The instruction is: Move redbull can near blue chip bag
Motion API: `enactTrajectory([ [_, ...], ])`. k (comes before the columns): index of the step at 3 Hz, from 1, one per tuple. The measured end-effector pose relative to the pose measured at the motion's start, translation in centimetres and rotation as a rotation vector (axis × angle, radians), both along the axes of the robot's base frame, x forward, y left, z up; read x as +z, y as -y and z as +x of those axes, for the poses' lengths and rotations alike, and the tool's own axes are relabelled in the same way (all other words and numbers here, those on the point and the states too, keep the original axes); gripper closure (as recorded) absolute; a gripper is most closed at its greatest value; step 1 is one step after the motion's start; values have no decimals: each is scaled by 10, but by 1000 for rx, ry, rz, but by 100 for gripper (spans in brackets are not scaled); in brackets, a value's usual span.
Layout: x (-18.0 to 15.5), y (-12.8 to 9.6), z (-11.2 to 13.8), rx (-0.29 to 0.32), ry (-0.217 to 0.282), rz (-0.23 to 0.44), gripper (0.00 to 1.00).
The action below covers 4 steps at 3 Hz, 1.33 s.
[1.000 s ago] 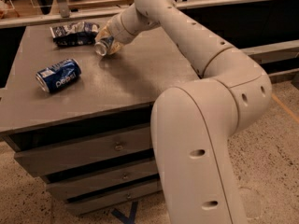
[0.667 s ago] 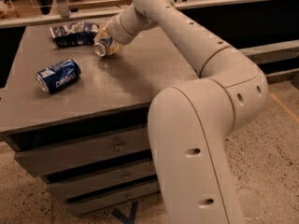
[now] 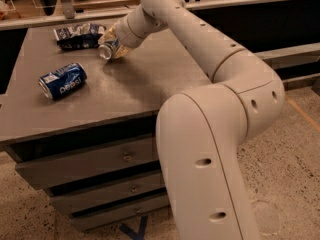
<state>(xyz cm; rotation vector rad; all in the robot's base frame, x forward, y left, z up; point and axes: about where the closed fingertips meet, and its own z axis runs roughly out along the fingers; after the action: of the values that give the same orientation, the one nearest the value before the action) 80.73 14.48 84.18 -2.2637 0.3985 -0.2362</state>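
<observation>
The redbull can (image 3: 108,49), slim and silver with blue patches, is tilted on its side in my gripper (image 3: 113,43), its round end facing the front left, just above the tabletop. The gripper is opening around it at the far middle of the table. The blue chip bag (image 3: 79,36), dark blue and wrinkly with white patches, lies at the table's far left, just left of the can and gripper, a small gap between them.
A deep-blue Pepsi can (image 3: 63,80) lies on its side at the table's left front. The grey table (image 3: 125,89) has drawers below. My large arm (image 3: 210,114) crosses the right side. A rail runs behind the table.
The can and gripper have shifted very slightly left toward the chip bag; otherwise nothing has visibly moved.
</observation>
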Motion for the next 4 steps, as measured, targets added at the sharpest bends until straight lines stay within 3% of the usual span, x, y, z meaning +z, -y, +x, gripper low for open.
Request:
enactTrajectory([
  [1,1,0,-1,0,-4,-6,0],
  [4,8,0,-1,0,-4,-5,0],
])
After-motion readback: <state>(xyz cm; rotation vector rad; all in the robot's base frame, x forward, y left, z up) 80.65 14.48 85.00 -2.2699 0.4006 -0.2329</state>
